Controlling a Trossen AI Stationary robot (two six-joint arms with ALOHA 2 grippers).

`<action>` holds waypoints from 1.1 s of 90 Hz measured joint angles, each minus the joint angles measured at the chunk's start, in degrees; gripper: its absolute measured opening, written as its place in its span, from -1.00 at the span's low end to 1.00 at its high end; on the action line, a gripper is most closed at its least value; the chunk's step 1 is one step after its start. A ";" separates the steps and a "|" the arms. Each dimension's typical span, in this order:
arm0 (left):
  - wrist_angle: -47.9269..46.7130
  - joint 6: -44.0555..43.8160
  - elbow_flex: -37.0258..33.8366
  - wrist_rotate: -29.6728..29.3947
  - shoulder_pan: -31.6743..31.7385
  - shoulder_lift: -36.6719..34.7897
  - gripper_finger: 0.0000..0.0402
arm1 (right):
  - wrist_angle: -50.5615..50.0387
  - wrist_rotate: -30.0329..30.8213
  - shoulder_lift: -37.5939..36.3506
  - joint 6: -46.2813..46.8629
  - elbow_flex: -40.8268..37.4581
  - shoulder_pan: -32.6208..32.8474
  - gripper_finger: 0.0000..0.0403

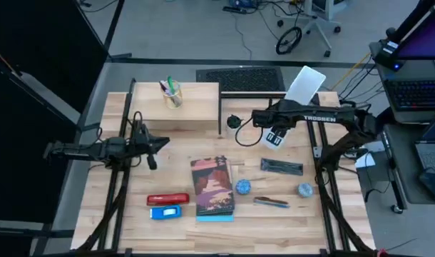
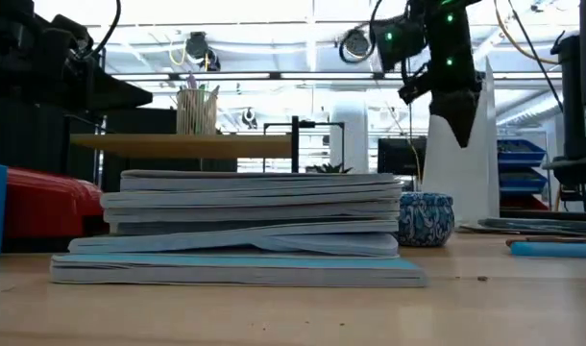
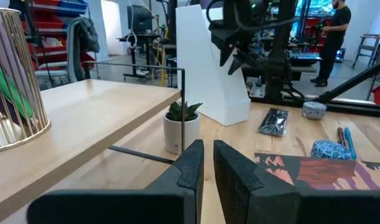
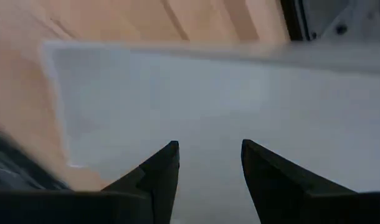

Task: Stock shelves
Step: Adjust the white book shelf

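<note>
Since the white file holder [image 1: 304, 84] stands at the far side of the desk [image 1: 175, 221], just beside the low wood shelf [image 1: 196, 107], the right gripper [image 4: 209, 165] hangs above its side with fingers apart and nothing between them. It should probably come down straight and close slowly, so the holder does not tip. The left gripper [image 3: 205, 168], nearly closed and empty, waits near the shelf.

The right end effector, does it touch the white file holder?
Cannot tell. The right end effector is open above the white file holder; no view plainly shows contact or gap.
</note>
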 joint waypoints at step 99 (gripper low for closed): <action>0.02 0.04 0.00 -0.44 0.00 -0.02 -0.89 | 28.27 -6.41 -1.11 12.09 -21.66 17.32 -0.23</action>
